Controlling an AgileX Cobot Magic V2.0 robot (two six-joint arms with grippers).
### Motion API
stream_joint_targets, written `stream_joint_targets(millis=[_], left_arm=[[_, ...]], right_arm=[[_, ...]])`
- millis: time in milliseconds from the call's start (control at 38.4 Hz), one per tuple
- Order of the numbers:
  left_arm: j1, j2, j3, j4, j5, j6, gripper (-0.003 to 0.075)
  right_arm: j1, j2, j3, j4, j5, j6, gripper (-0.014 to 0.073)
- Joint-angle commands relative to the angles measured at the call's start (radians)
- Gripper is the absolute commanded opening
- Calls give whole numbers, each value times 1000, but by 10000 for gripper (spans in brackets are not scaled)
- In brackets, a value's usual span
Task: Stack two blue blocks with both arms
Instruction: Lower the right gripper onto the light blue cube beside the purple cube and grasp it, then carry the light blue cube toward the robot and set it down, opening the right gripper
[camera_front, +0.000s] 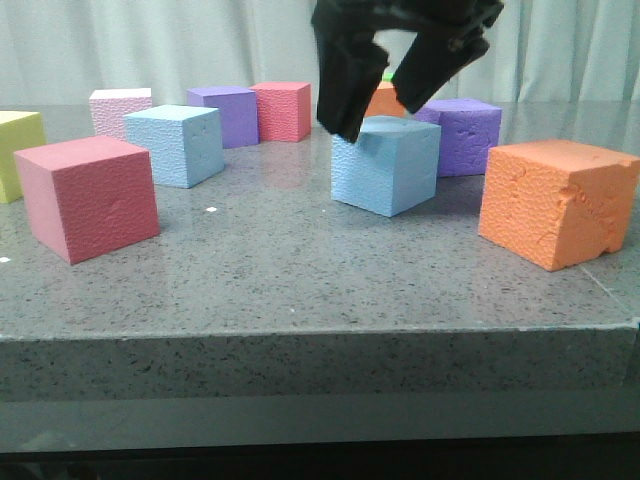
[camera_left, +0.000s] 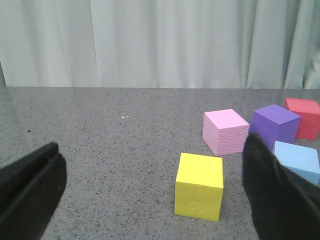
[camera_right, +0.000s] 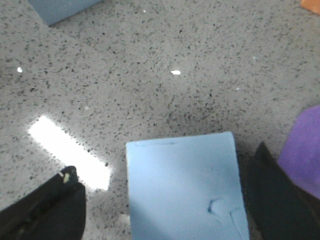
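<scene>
One sky-blue block (camera_front: 385, 165) sits at the table's middle; the right wrist view shows its smooth gouged top (camera_right: 185, 190). My right gripper (camera_front: 385, 105) hangs open just above it, a finger on each side, not touching. The other blue block (camera_front: 178, 144) stands at the back left; its corner shows in the right wrist view (camera_right: 60, 9) and part of it in the left wrist view (camera_left: 300, 160). My left gripper (camera_left: 155, 200) is open and empty over bare table, near a yellow cube (camera_left: 200, 186). It is not seen in the front view.
A red-pink cube (camera_front: 88, 196) sits front left and an orange cube (camera_front: 555, 200) front right. Purple cubes (camera_front: 462, 134) (camera_front: 228, 112), a red cube (camera_front: 282, 110), a pale pink cube (camera_front: 120, 108) and a yellow cube (camera_front: 15, 150) stand behind. The table edge (camera_front: 320, 330) is near.
</scene>
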Motion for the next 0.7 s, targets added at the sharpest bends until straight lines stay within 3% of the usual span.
stream_joint_targets(millis=[0, 156, 365, 469, 677], left_arm=[[-1, 13, -29, -6, -85, -3, 692], [-1, 13, -29, -6, -85, -3, 692], [-1, 13, -29, -6, -85, -3, 692], [-1, 13, -29, -6, -85, -3, 692], [-1, 13, -29, -6, -85, -3, 692]], right_arm=[[-2, -13, -40, 2, -27, -13, 647], [-2, 12, -40, 1, -25, -13, 616], [-2, -3, -41, -9, -4, -13, 336], [4, -22, -41, -9, 20, -40, 332], [69, -55, -41, 50, 47, -214, 332]])
